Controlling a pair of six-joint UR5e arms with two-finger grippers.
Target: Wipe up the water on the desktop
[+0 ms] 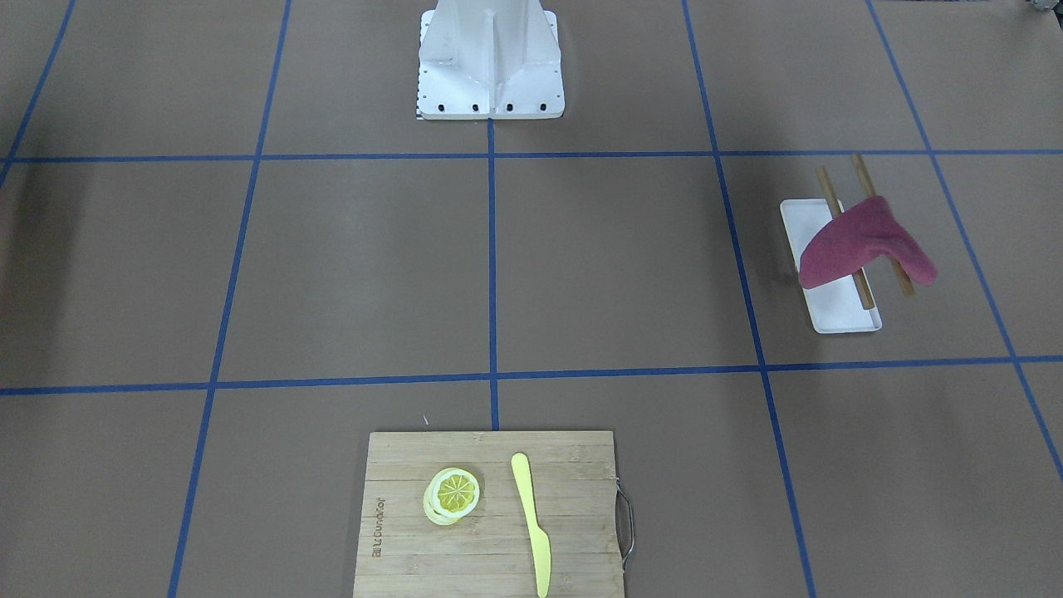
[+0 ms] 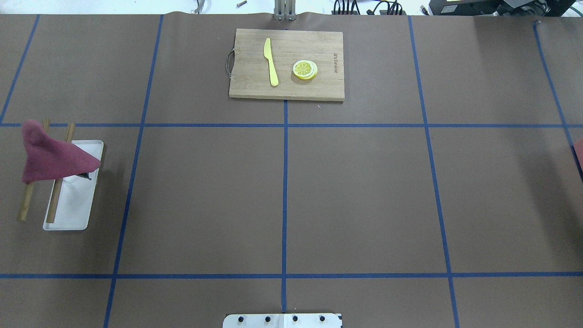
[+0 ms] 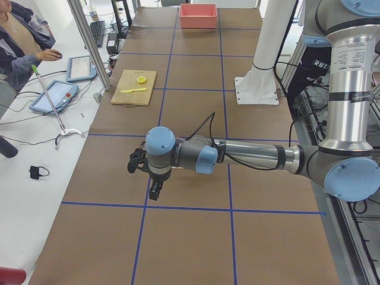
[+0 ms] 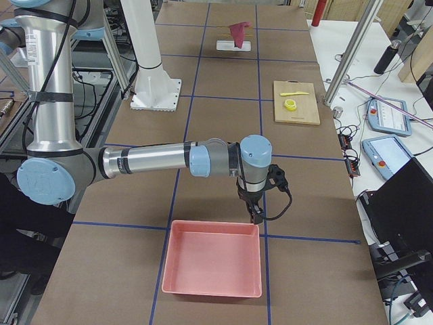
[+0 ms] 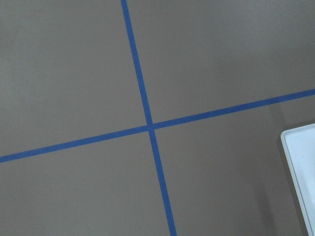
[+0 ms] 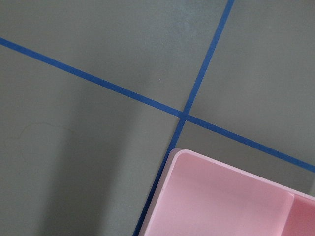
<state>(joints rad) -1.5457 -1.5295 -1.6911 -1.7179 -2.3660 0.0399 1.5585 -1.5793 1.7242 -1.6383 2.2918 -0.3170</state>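
Hovering over desk (image 2: pixel 355 196): left pincer (image 3: pixel 153 189), right pincer (image 4: pixel 256 215) | spread or pressed: cannot tell | maroon cloth (image 2: pixel 50 157) draped over wooden sticks (image 2: pixel 57 200)

- Setting: a robotics laboratory.
- Work surface: matte brown desktop (image 2: pixel 364 196) ruled into rectangles by blue tape lines, with a white metal pedestal (image 1: pixel 492 58) bolted on.
- Equipment: grey-and-blue jointed robot arm (image 3: pixel 255 157) over it.
- Control station: blue-edged teach pendants (image 3: pixel 54 95) and a seated operator (image 3: pixel 18 35) at a white side bench (image 3: pixel 24 148).
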